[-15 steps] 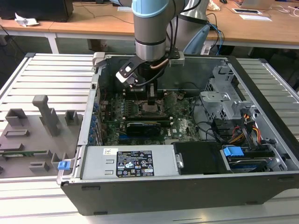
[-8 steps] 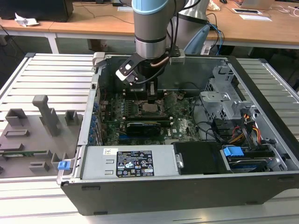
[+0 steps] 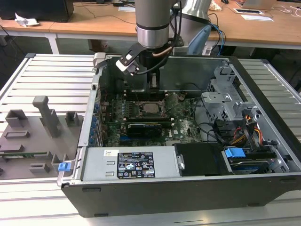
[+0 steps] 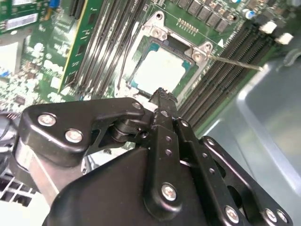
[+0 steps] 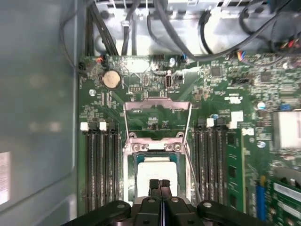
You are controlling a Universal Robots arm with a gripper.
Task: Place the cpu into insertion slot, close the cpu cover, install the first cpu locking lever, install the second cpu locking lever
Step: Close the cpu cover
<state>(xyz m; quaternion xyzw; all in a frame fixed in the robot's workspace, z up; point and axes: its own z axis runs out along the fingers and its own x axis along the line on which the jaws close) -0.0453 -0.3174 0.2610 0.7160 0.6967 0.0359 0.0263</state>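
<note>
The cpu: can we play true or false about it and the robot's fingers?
1. The cpu sits in its socket on the green motherboard. True.
2. The fingers hold the cpu up in the air. False: they are shut together on nothing, just over the cpu.
3. The cpu cover is open. True.
4. The computer case has its side panel on. False: it lies open with its insides showing.
5. A round coin battery sits on the motherboard. True.
</note>
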